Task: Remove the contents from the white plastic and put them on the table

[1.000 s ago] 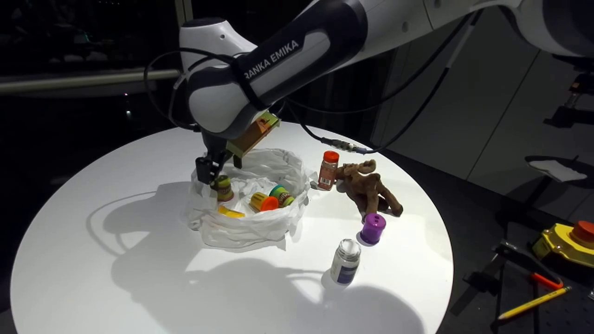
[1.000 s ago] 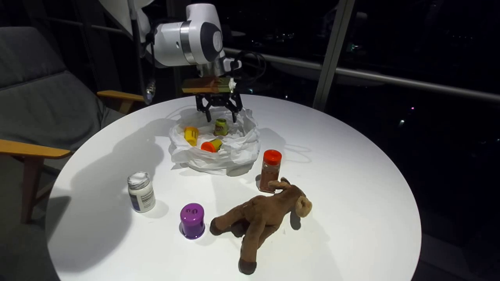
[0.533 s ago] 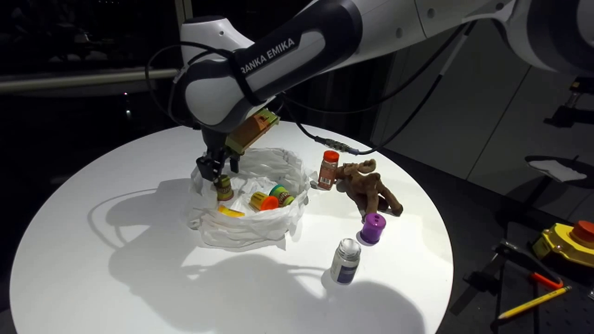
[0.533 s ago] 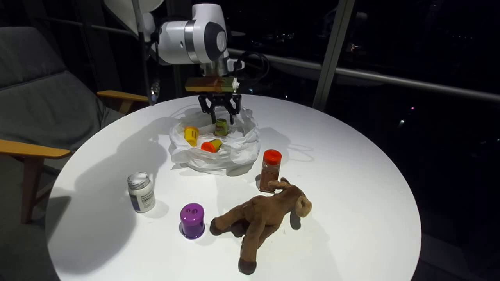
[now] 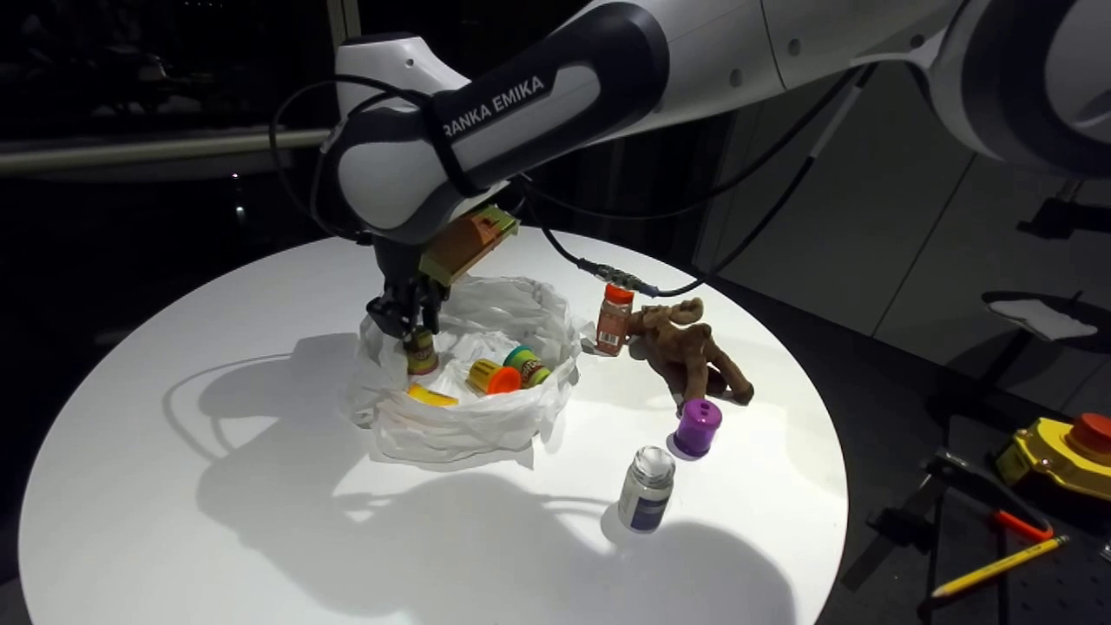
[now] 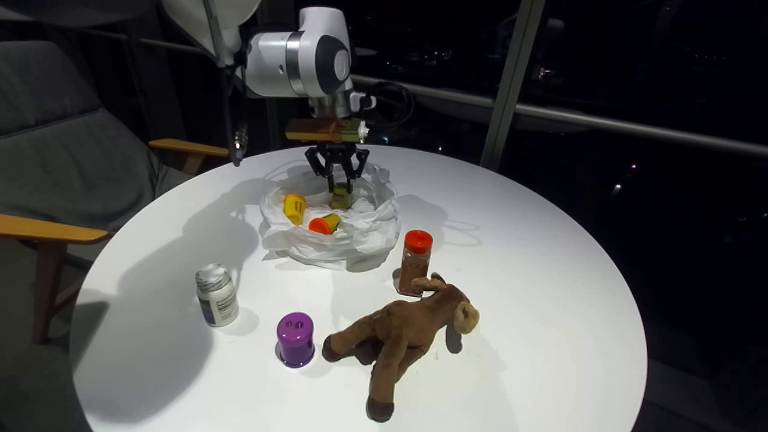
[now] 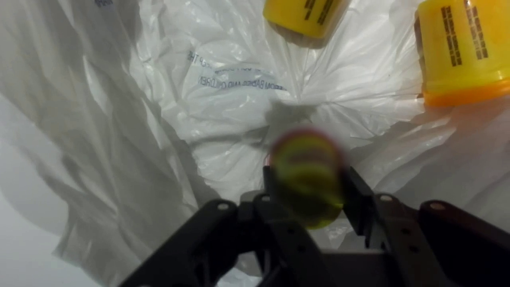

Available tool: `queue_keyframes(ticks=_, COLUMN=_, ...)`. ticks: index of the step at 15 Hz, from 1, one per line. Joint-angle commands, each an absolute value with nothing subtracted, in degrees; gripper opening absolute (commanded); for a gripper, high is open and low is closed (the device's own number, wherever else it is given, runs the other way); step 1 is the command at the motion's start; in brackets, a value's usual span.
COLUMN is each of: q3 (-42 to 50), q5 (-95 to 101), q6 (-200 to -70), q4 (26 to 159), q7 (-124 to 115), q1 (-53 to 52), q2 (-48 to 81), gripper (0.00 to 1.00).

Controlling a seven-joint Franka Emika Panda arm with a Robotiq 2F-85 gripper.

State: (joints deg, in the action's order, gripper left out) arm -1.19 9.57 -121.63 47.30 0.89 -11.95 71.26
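The white plastic (image 5: 456, 438) is a crumpled bag lying wide at its top on the round white table (image 5: 260, 555). Inside it, an olive-green tub (image 6: 342, 198) stands upright at the back. My gripper (image 6: 340, 187) reaches down over this tub, its fingers pressed to both sides; the tub blurs in the wrist view. Also in the bag are a yellow tub with an orange lid (image 7: 458, 52), lying on its side, a yellow tub (image 6: 294, 209), and a green tub with a teal lid (image 5: 528, 366), which the bag hides in an exterior view.
Outside the bag stand a red-capped jar (image 5: 613, 323), a purple sharpener-like cup (image 5: 698, 427) and a white bottle (image 5: 647, 490). A brown plush animal (image 6: 402, 330) lies beside the jar. The bag's loose rim (image 7: 131, 167) rises close around the gripper.
The fingers have drawn together from wide apart until they meet the olive-green tub, which has shifted slightly. The arm has lowered a little. Everything else stays put.
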Motion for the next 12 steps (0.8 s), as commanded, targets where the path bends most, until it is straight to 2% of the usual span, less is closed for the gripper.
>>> queue_keyframes(ticks=1, q3=-1.98, q5=8.48, q6=-118.56, q4=44.74, q7=1.26, q1=-11.24, q2=70.94, gripper=0.2)
queue_keyframes(ticks=3, q3=-0.93, q5=9.4, q6=-119.04, q4=47.43, q7=-0.83, q1=-11.93, q2=67.99, gripper=0.17)
queue_keyframes(ticks=12, q3=5.27, q5=15.26, q6=-117.96, q4=69.46, q7=-18.13, q1=-20.06, q2=49.82, gripper=0.17)
